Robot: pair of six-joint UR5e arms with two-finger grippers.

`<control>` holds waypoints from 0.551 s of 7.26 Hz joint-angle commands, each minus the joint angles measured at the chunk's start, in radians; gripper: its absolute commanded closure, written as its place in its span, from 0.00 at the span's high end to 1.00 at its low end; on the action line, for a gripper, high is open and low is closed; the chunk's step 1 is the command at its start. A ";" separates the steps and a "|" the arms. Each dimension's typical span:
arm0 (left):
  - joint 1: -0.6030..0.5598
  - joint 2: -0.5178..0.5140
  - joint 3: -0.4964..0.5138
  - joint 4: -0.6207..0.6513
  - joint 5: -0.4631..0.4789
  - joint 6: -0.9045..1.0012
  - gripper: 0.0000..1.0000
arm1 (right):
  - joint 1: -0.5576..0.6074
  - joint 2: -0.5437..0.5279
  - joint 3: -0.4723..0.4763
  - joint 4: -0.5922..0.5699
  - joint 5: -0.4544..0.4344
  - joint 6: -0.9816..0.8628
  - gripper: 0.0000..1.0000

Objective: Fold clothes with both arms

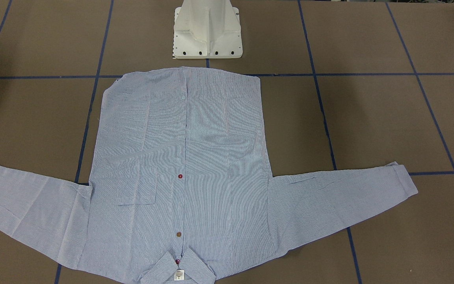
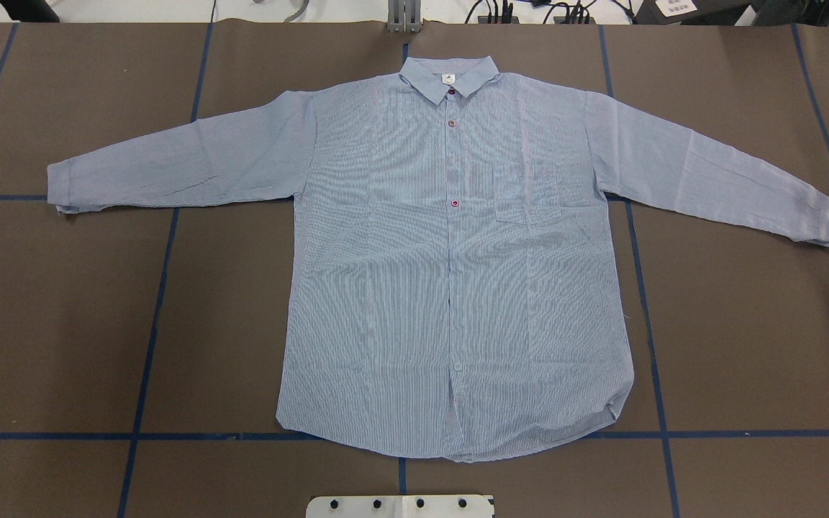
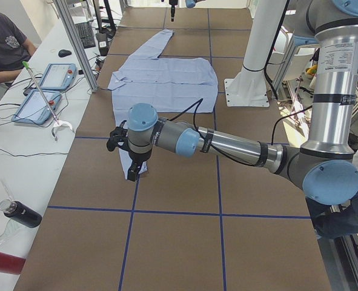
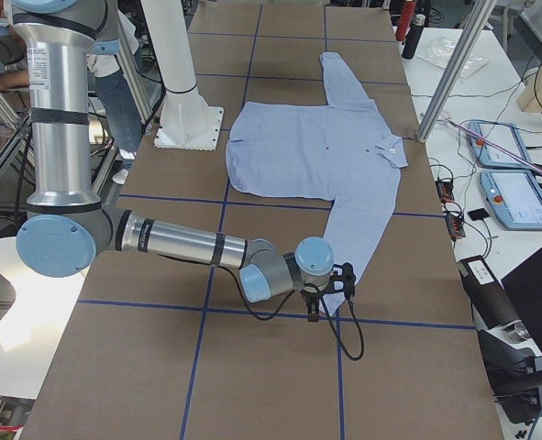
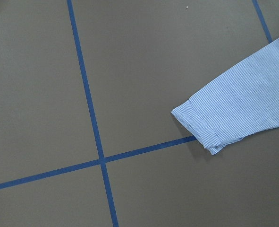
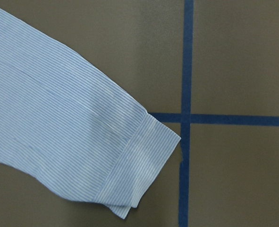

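The light blue striped shirt (image 2: 450, 273) lies flat on the brown table, front up and buttoned, collar at the far side from the robot, both sleeves spread out sideways. It also shows in the front-facing view (image 1: 183, 157). My left gripper (image 3: 132, 170) hangs over the end of the near sleeve in the exterior left view; the left wrist view shows that cuff (image 5: 200, 127) and no fingers. My right gripper (image 4: 342, 282) hangs by the other sleeve's end; the right wrist view shows its cuff (image 6: 139, 161). Both grippers are open.
The white pedestal base (image 1: 208, 31) stands just behind the shirt's hem. Blue tape lines (image 2: 148, 345) cross the table. A side desk holds tablets (image 3: 48, 85) and a bottle (image 3: 21, 213); a seated person (image 3: 3, 42) is beside it.
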 commanded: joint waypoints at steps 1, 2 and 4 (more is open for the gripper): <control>0.002 -0.006 -0.001 -0.001 0.001 -0.004 1.00 | -0.055 0.040 -0.045 0.021 -0.044 0.027 0.92; 0.002 -0.009 -0.002 -0.001 0.002 -0.004 1.00 | -0.072 0.040 -0.052 0.021 -0.056 0.028 0.88; 0.000 -0.009 -0.002 -0.001 0.002 -0.002 1.00 | -0.109 0.040 -0.086 0.022 -0.056 0.027 0.86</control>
